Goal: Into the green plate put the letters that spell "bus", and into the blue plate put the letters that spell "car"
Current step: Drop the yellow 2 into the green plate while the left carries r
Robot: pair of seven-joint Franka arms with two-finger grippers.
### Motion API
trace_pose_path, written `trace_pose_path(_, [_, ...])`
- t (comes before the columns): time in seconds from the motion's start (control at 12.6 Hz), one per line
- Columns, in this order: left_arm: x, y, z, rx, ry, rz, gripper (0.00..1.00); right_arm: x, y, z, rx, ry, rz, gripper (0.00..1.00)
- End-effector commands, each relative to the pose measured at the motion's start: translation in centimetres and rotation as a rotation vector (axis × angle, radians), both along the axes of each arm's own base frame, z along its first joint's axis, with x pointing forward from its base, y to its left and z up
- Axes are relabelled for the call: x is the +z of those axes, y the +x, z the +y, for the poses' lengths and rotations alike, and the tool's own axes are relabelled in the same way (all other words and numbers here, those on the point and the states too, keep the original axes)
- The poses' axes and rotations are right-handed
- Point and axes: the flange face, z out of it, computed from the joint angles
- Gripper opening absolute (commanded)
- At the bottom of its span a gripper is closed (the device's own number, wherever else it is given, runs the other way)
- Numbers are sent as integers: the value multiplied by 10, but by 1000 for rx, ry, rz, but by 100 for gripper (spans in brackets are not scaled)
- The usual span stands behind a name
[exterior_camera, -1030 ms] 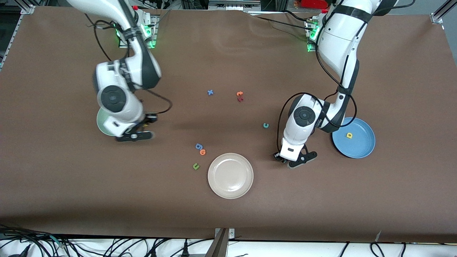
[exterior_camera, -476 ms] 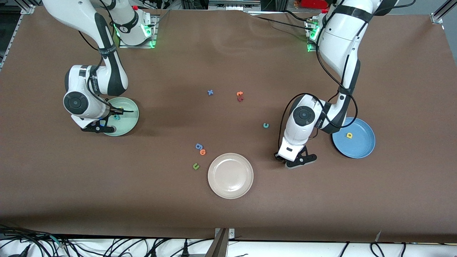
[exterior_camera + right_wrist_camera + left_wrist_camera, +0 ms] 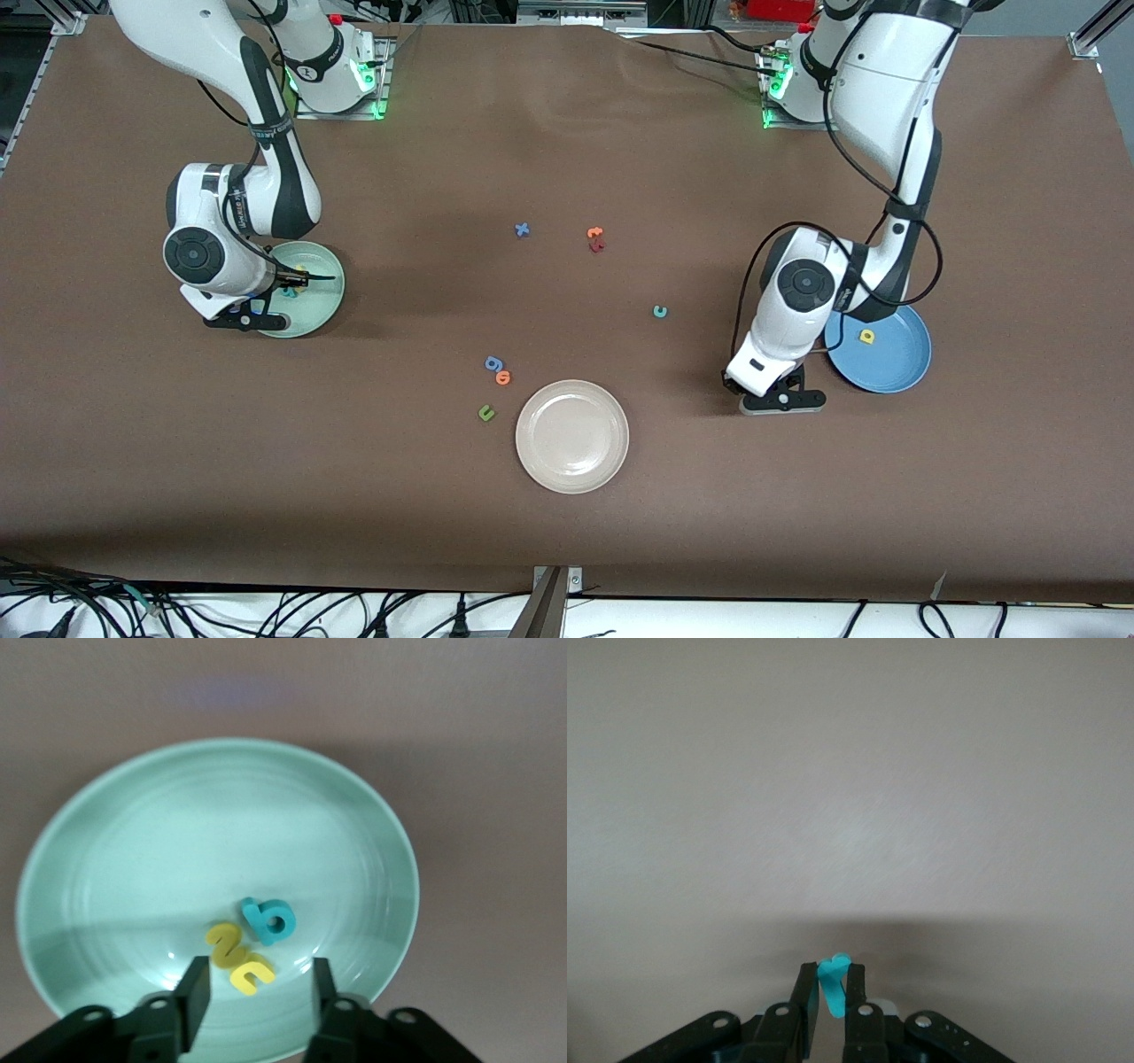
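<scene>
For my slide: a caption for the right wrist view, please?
Open right gripper above green plate holding "b", "s", "u".

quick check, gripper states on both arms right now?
Left gripper: shut on a teal letter, over the table beside the blue plate.
Right gripper: open, holding nothing, over the green plate.

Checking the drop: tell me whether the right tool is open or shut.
Open. The right tool hangs over the green plate, fingers apart, above the "bus" letters lying in it.
</scene>
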Motion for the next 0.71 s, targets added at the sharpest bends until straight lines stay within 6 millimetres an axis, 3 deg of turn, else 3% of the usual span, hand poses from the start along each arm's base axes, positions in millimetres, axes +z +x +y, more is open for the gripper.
trace_pose_path(0.0, [24,-25,35,-95,-5,67,0,47,27,19,12,22,17,100])
trace_pose_path(0.32, [63,-23,110,-256,-52,158,2,124,69,51,45,43,-56,100])
trace_pose_path(0.48, [66,-21,155,-327,-40,179,4,163,80,62,32,96,-70,100])
trace_pose_path(0.63, [63,-24,187,-373,-28,203,6,218,90,74,33,139,-75,100])
